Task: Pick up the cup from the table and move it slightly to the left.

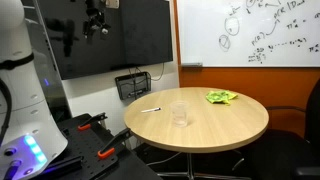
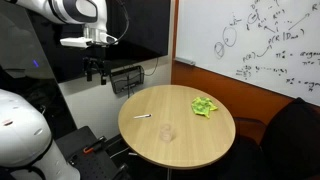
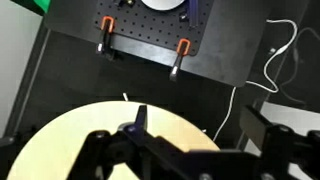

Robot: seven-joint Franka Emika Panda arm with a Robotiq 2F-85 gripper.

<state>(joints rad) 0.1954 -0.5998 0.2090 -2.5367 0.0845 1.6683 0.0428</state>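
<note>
A clear cup (image 1: 179, 114) stands upright near the middle of the round wooden table (image 1: 225, 122); it also shows in an exterior view (image 2: 167, 132). My gripper (image 1: 97, 26) hangs high in the air in front of the dark screen, well away from the cup and beyond the table's edge (image 2: 97, 70). In the wrist view the gripper (image 3: 197, 125) has its fingers spread wide with nothing between them. That view shows only a part of the table (image 3: 80, 135); the cup is out of it.
A green crumpled cloth (image 1: 221, 97) (image 2: 205, 105) and a small pen (image 1: 150, 109) (image 2: 142, 116) lie on the table. A black pegboard with orange clamps (image 3: 140, 30) sits below the gripper. A whiteboard (image 1: 250, 30) hangs behind.
</note>
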